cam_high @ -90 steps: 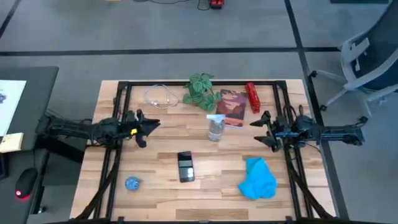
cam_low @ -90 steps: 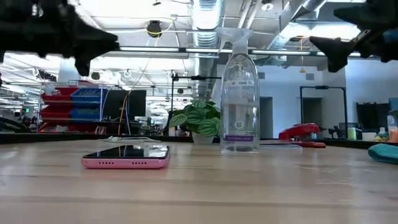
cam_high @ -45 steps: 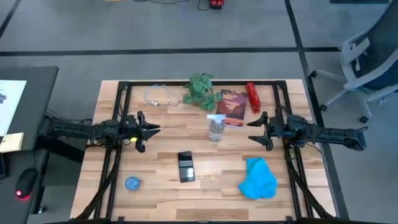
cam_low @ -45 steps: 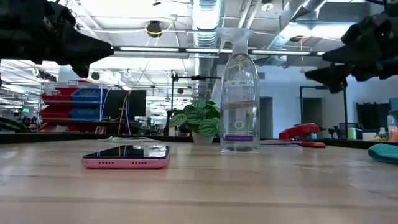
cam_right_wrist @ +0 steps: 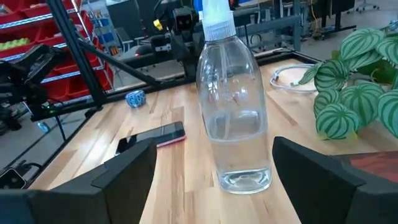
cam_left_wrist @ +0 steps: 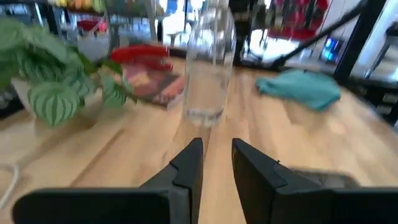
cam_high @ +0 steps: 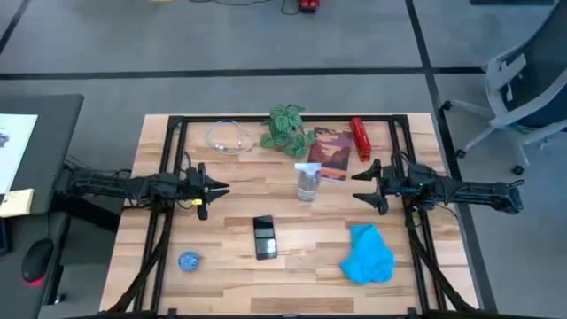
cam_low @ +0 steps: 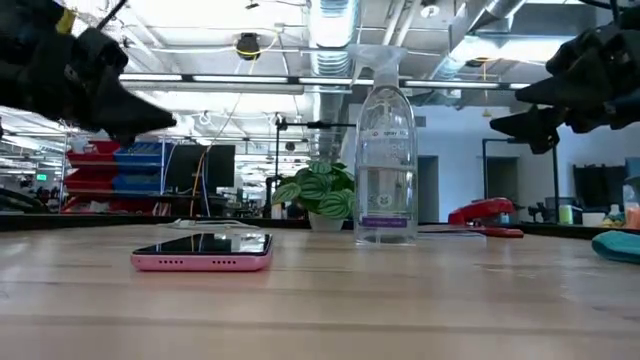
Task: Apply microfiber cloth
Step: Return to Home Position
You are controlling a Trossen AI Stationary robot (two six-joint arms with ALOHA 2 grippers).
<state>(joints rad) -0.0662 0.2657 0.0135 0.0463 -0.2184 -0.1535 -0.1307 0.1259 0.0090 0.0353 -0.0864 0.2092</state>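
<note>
From above: places the left gripper (cam_high: 209, 188) over the left half of the worktop (cam_high: 230, 275), jaws drawn in to a narrow gap after standing wide a second ago. Places the right gripper (cam_high: 365, 186) over the right half, just right of the spray bottle (cam_high: 307, 182), jaws spread wide, scarcely moved over the last half second. Finds the microfiber cloth (cam_high: 368, 254) crumpled on the near right of the worktop, apart from both grippers and well right of the pink cellphone (cam_high: 264, 237) lying flat near the centre.

At worktop height: catches both grippers up in the air, left and right of the upright bottle, holding nothing. Shows only an edge of the cloth at the right border.

Past the left arm's fingers (cam_left_wrist: 188, 168): confirms a thin slit between them, with the bottle ahead and the cloth farther off beside it.

Past the right arm's fingers (cam_right_wrist: 127, 168): confirms a broad, empty opening framing the bottle, with the cellphone beyond.

Reads as wiping finished: cloth let go and lying free, left jaws closing up, arms probably settling toward rest.
</note>
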